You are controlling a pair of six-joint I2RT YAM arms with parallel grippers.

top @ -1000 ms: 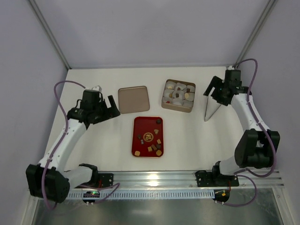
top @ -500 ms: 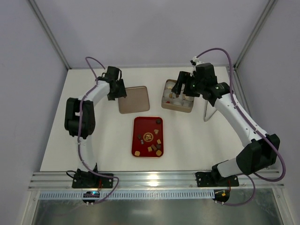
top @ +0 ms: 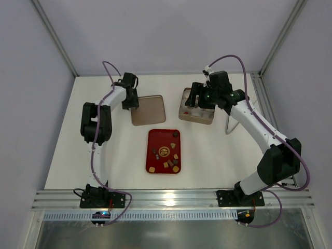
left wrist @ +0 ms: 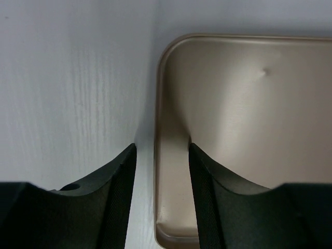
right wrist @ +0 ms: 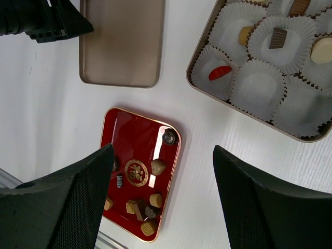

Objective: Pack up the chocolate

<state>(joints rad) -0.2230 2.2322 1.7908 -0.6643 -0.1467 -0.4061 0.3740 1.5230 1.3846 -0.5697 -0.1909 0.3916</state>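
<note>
The left gripper (left wrist: 161,148), jaws apart, straddles the lid (left wrist: 244,129) rim, apparently to lift it; the right gripper (right wrist: 162,149) hangs wide, empty above tin (top: 197,121), tray (right wrist: 135,135) and chocolate (right wrist: 157,167).

A white table (top: 218,155) with a faint grain fills the middle of the space. It is closed in by plain, pale lavender-grey panels: a back wall (top: 166,36), a left wall (top: 23,104) and a right wall (top: 314,78). A slim left post (top: 54,39) and right post (top: 282,36) of metal rise at the table's far corners. A ribbed aluminium rail (top: 171,197) runs along the near edge, with a brushed metal strip (top: 171,233) below it. The light is soft and even, with a mild glare on the rail.
</note>
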